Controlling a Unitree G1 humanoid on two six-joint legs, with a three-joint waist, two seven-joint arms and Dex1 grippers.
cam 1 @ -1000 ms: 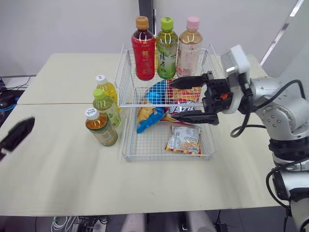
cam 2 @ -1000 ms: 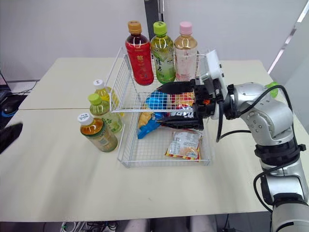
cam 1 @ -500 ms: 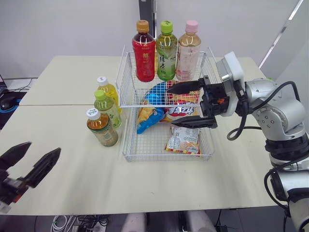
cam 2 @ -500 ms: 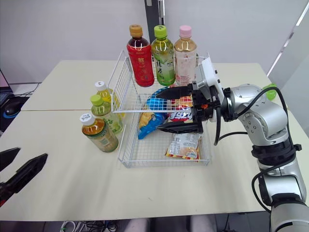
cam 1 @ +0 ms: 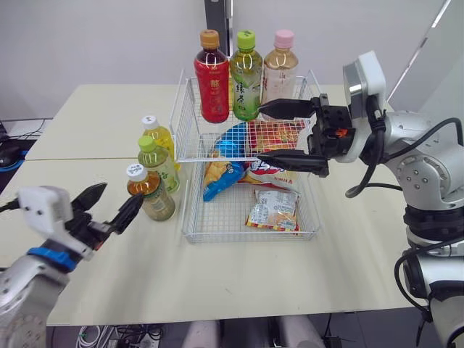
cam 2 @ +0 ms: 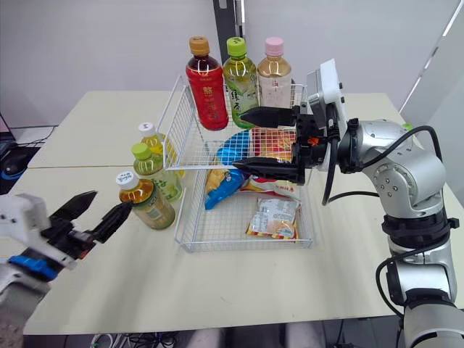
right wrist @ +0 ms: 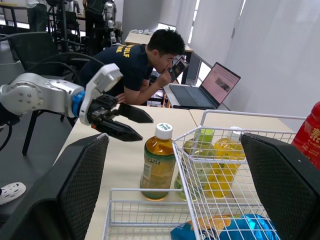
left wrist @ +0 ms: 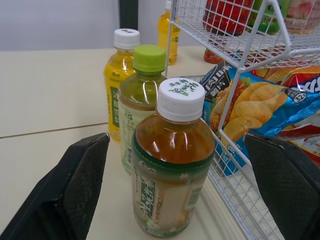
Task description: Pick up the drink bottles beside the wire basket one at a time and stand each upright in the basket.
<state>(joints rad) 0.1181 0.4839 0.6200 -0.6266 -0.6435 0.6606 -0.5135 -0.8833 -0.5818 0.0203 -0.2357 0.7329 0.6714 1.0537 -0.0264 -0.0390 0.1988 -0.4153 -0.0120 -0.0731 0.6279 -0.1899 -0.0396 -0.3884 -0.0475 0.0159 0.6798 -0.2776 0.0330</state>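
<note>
Left wrist view is showing the left tool point(cam 1: 125, 191) gaping wide and gripping nothing, pointing at the amber bottle point(left wrist: 172, 165) just ahead of it. That bottle is standing upright on the worktop point(cam 1: 94, 116), just beside the wire basket point(cam 1: 246, 233), with a green-capped bottle point(cam 1: 156, 161) and a yellow bottle point(cam 1: 161, 135) behind it. The right tool point(cam 1: 259, 133) is hovering wide open and empty above the snack bags point(cam 1: 272, 210) in the basket.

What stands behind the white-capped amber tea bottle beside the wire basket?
A green-capped pale green bottle, then a white-capped yellow bottle; each is partly covered by the one in front.
</note>
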